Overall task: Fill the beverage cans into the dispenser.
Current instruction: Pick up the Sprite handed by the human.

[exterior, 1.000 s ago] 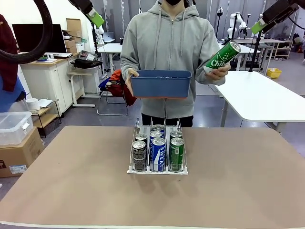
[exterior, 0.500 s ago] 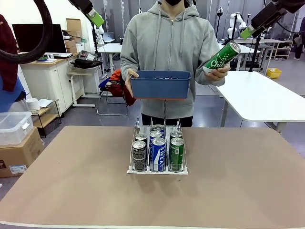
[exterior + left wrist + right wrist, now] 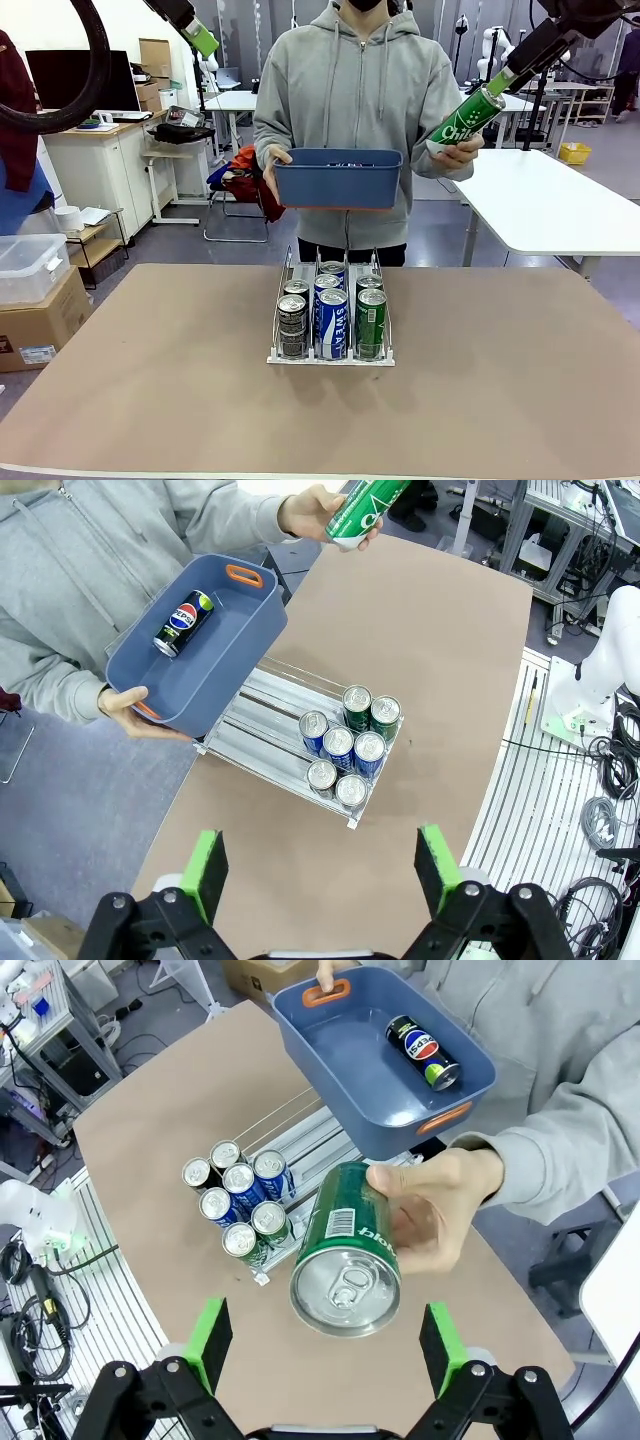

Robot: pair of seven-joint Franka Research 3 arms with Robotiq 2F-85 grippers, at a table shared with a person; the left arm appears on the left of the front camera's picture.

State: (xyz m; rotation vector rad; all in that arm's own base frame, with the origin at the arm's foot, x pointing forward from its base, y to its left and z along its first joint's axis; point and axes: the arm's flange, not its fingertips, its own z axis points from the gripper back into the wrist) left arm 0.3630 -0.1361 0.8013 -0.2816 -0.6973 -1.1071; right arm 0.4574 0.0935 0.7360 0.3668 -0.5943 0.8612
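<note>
Well, our right gripper (image 3: pixel 325 1345) is wide open. Its two green pads (image 3: pixel 212 1340) stand far apart and it grips nothing. Just ahead of it, a person's hand (image 3: pixel 435 1210) holds up a green can (image 3: pixel 350 1250). The can's silver top is turned toward the gripper (we can even see the pull tab). From the front, the gripper's tip is right by that top, but we cannot tell if they touch.

Farther out from this gripper, past the can, the person's other hand (image 3: pixel 322 974) holds a blue tub (image 3: pixel 350 1070). One dark can (image 3: pixel 423 1052) lies on its side in it.

The dispenser (image 3: pixel 300 1130) sits lower down, on the table (image 3: pixel 150 1110). Seven cans (image 3: pixel 238 1205) stand in it, three in the middle lane and two in each outer lane, at the end nearer our grippers.

Our left gripper (image 3: pixel 321 872) is open too and holds nothing. It hangs high up, and the dispenser is down below and ahead of it.
</note>
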